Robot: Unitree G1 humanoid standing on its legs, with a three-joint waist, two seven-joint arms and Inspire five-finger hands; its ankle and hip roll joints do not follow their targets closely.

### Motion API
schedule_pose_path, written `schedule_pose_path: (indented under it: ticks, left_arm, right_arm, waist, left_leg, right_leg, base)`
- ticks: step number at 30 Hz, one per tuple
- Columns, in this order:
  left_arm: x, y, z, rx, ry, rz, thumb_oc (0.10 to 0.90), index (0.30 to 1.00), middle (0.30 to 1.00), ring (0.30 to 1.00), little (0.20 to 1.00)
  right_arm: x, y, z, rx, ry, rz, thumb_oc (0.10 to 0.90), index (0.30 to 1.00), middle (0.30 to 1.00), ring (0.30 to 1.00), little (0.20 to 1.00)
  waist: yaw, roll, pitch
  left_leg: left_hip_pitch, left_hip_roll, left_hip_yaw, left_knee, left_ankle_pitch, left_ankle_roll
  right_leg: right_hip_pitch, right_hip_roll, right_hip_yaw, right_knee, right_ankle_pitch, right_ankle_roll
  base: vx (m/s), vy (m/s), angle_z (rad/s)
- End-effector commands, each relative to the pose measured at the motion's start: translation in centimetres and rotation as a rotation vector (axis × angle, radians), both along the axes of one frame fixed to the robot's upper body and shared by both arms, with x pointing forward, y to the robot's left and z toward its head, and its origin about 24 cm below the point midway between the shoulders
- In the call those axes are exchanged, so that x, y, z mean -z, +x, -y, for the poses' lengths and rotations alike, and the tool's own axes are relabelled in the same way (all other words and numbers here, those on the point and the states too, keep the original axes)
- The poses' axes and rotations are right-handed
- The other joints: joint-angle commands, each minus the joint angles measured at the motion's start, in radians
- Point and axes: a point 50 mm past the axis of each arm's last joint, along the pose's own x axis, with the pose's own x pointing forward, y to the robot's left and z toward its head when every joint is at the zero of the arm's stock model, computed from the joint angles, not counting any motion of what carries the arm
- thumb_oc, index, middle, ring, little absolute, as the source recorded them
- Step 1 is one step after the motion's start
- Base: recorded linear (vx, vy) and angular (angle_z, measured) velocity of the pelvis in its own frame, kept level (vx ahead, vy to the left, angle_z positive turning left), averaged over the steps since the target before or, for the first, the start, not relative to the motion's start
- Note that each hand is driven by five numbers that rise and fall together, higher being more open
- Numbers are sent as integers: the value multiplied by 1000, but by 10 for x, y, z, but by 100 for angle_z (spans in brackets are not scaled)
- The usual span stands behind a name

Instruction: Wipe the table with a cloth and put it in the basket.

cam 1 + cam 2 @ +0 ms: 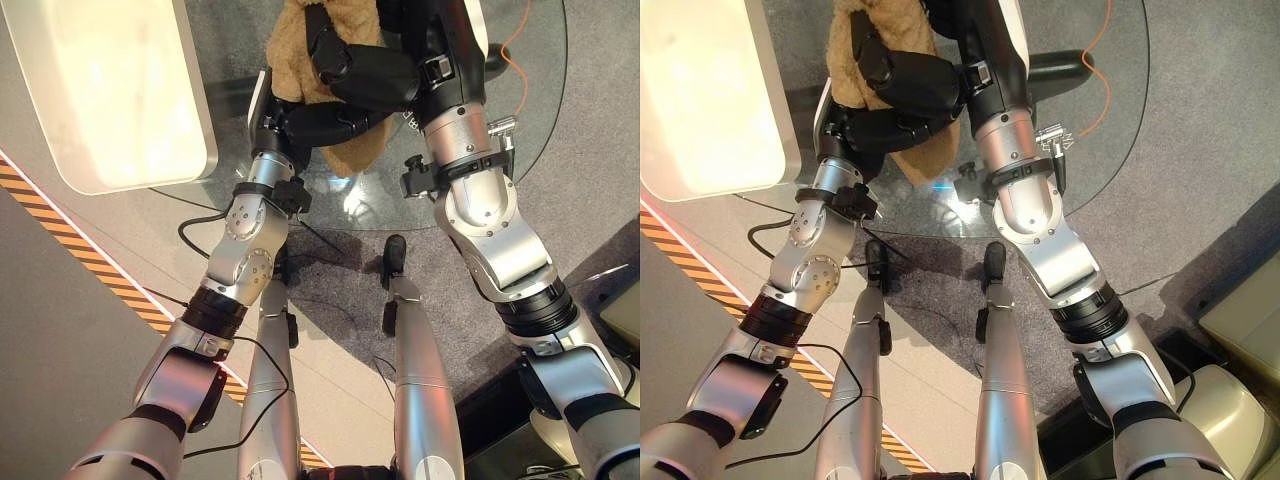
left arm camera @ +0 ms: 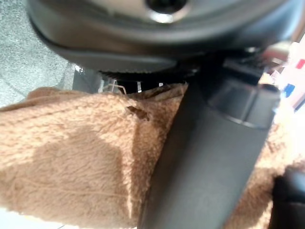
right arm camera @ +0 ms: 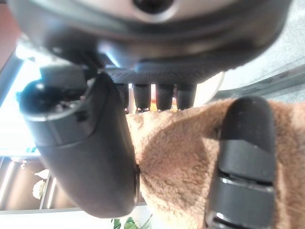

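Both hands meet over the round glass desk [image 1: 545, 90], and the brown fluffy cloth [image 1: 300, 45] hangs bunched between them, above the glass near its nearer edge. The right hand [image 1: 375, 75] lies across the cloth from the right, its dark fingers [image 3: 245, 143] curled down over the pile while its thumb [image 3: 83, 148] stands against the cloth's other side, so this hand is gripping the cloth. The left hand [image 1: 310, 122] comes up from the lower left just beneath the right one, touching the cloth from below; in its wrist view the cloth lies against the hand with the thumb [image 2: 205, 157] laid across it, but this hand is still open against the cloth, though its fingers are mostly hidden under the fabric. A lower flap of the cloth droops below the two hands toward the desk surface; whether it touches the glass cannot be told. To the left, a cream-white rounded block [image 1: 110, 90] overlaps the desk's left edge. An orange cable [image 1: 520, 60] curves at the desk's far right. Under and around the desk is grey carpet [image 1: 600, 180], and a strip of black-and-orange hazard tape [image 1: 80, 250] runs diagonally across the floor at the left.
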Motion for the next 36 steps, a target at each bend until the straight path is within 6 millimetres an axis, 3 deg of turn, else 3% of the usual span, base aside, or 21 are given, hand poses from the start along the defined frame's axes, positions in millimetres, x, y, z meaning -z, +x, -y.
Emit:
schedule_pose_path:
  ticks: [1,36]
  left_arm:
    - [-53,-19,23,134,-50,240,100,300,300,300,200]
    - [-60,-20,12,89,-84,274,100,300,300,300,200]
  right_arm:
    - [-74,-71,-17,-239,157,444,800,900,900,900,900]
    - [-77,-74,-12,-246,177,467,800,900,900,900,900]
  waist:
    - [4,-18,-23]
    - [-1,-11,-23]
  left_leg:
    - [26,-86,75,-18,-27,90]
    - [12,-86,75,-5,-37,90]
  right_leg:
    - [81,115,-45,-140,42,-38]
    - [68,111,-36,-138,41,-37]
  base:
    - [0,0,0]
    - [0,0,0]
